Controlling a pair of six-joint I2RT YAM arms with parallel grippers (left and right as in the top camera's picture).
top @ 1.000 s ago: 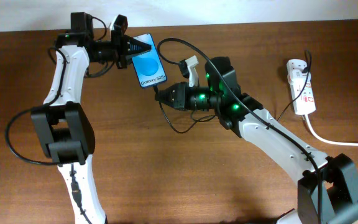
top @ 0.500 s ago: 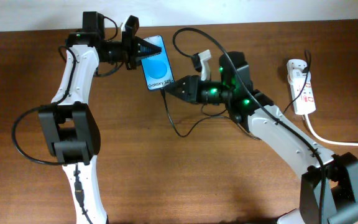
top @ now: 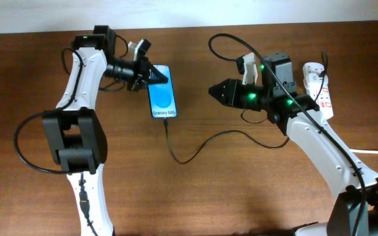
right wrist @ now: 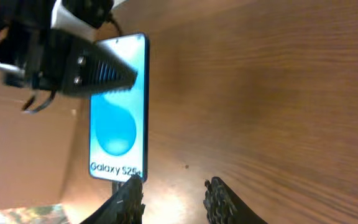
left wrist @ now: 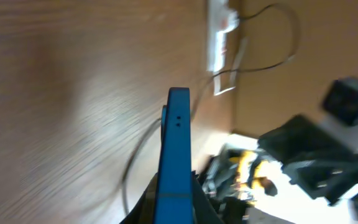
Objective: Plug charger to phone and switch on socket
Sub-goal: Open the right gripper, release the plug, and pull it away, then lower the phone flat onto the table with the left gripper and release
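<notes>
The phone (top: 162, 93) runs lengthwise toward the robot, charger (top: 167, 130) end nearest.

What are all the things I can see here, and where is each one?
phone: one, blue screen with black edge, left of middle, top end in the left gripper.
charger: one, thin black cable, curving from the phone's bottom end across the middle.
socket: one, white with red marks, far right.
white cord: one, thick, running from the socket off the right edge.
table: one, brown wood.
left gripper: black, shut on the phone.
right gripper: black, open, empty, right of the phone.
</notes>
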